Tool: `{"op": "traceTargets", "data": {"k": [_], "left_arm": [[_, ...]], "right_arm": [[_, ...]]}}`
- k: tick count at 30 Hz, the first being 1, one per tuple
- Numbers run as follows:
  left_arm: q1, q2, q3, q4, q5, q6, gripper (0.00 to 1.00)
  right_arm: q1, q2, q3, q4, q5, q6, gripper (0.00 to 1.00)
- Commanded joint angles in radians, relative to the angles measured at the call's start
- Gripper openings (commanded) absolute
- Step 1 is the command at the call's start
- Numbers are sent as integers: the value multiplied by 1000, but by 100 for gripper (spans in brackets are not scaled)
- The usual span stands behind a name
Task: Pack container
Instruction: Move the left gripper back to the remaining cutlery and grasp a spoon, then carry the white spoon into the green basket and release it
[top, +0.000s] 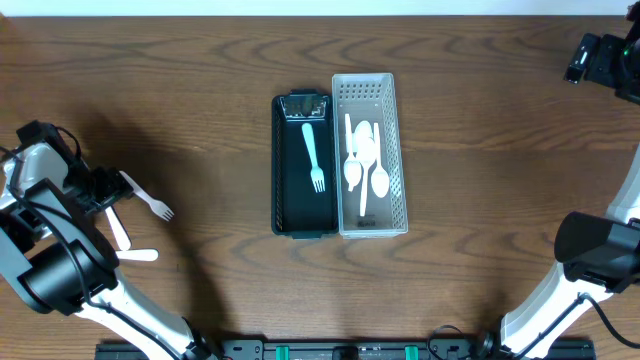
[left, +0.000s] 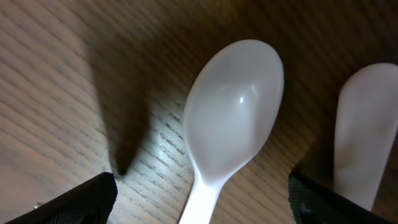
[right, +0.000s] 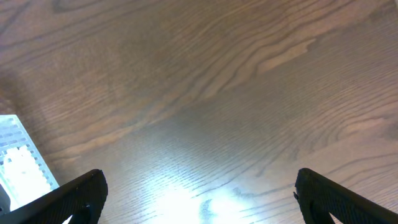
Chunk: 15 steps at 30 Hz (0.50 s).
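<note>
Container (top: 288, 170), dark and oblong, lies at the middle of the worktop (top: 200, 80), long sides running near to far.

Closest to where the arms are mounted, by the near left corner, a white utensil (top: 138, 255) lies flat along the near edge. A second utensil (top: 117, 230) angles away from it toward the left end effector (top: 103, 190). That end effector sits low by the left edge with its fingers spread wide. From its own camera both black fingertips (left: 81, 199) show at the bottom corners, and a white spoon (left: 233, 106) lies on the wood between them, not gripped. Another white piece (left: 367, 124) shows just beside the spoon; I cannot tell what it is from there. A white fork (top: 150, 200) lies just beside the end effector on the side toward the middle, tines aimed at the near right corner.

Further in, the container holds one teal fork (top: 313, 150), laid lengthwise, tines toward the near edge. Touching the long side that faces the right edge is a white slotted basket (top: 400, 150), with a few white spoons (top: 365, 160) lying lengthwise inside.

Farthest off, at the far right corner, the right end effector (top: 598, 62) hangs well apart from everything. Its fingers are spread too and hold nothing, with bare wood beneath them. A corner of the basket sits just at the edge of its camera's view.
</note>
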Motion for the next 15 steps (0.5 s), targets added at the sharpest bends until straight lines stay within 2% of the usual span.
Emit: {"op": "traceTargets", "data": {"k": [1, 4, 5, 8, 12, 15], "left_arm": [[3, 31, -19, -6, -5, 16, 88], [3, 31, -19, -6, -5, 19, 68], [3, 31, -19, -9, -5, 19, 66], [3, 31, -19, -12, -5, 18, 43], [3, 31, -19, -16, -5, 18, 36], [3, 31, -19, -18, -5, 17, 24]], "right_arm": [[-13, 10, -3, -2, 12, -17, 99], [-13, 10, -3, -2, 12, -17, 99], [-13, 10, -3, -2, 12, -17, 99], [-13, 10, -3, -2, 12, -17, 99], [-13, 10, -3, -1, 12, -17, 99], [-13, 10, -3, -1, 12, -18, 99]]}}
